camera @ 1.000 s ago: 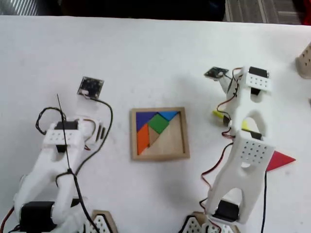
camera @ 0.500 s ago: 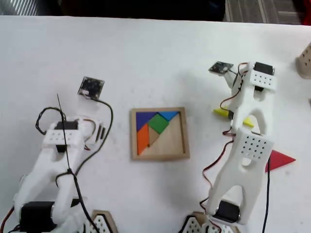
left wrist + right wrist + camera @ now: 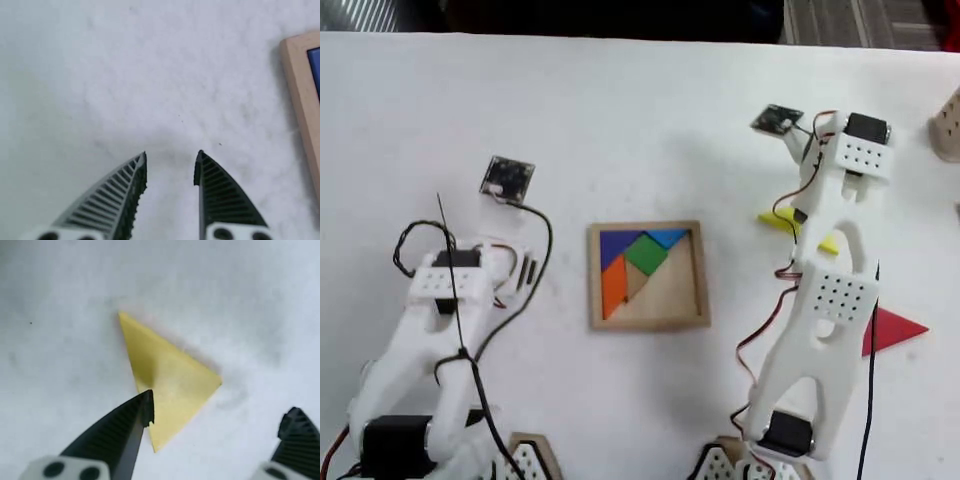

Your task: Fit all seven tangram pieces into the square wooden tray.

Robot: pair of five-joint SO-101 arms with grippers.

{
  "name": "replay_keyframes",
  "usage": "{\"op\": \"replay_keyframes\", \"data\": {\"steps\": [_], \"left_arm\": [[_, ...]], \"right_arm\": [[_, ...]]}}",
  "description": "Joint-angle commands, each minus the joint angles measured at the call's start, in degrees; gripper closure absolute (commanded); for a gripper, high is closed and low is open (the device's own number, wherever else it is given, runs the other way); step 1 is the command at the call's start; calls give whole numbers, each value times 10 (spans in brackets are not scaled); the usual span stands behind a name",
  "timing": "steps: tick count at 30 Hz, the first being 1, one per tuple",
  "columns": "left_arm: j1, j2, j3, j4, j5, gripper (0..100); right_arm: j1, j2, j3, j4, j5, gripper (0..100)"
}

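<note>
High view: square wooden tray [image 3: 704, 280] about mid-worktop, with blue piece [image 3: 613, 245], green piece [image 3: 645, 255] and orange piece [image 3: 613, 287] packed into the side toward the worktop's left edge, the rest bare wood. Yellow triangle [image 3: 775, 220] flat on the worktop toward the right edge, partly hidden under the right arm [image 3: 830, 320]. Red triangle [image 3: 898, 328] nearer that edge, well apart from the tray. Left end effector [image 3: 526, 272] between the tray and the left edge, near the tray.

Left wrist view: left end effector [image 3: 171, 167] narrowly parted, nothing between the fingers, bare worktop beneath. Rim of the square wooden tray [image 3: 300, 100] off to one side.

Right wrist view: right end effector [image 3: 220, 415] spread wide over the yellow triangle [image 3: 172, 375], one fingertip [image 3: 145, 410] above the piece's edge, the other past its corner. Contact impossible to tell.
</note>
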Motion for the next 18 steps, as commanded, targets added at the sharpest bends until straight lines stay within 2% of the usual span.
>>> {"op": "replay_keyframes", "data": {"steps": [1,4,10,18], "left_arm": [[8,-20,-4,-13,-5,831],[8,-20,-4,-13,-5,831],[8,-20,-4,-14,-5,830],[8,-20,-4,-14,-5,830]], "right_arm": [[-11,-8,-25,6,21,604],[-13,-2,-13,6,28,604],[-11,8,37,6,99,604],[-8,22,42,6,102,607]]}}
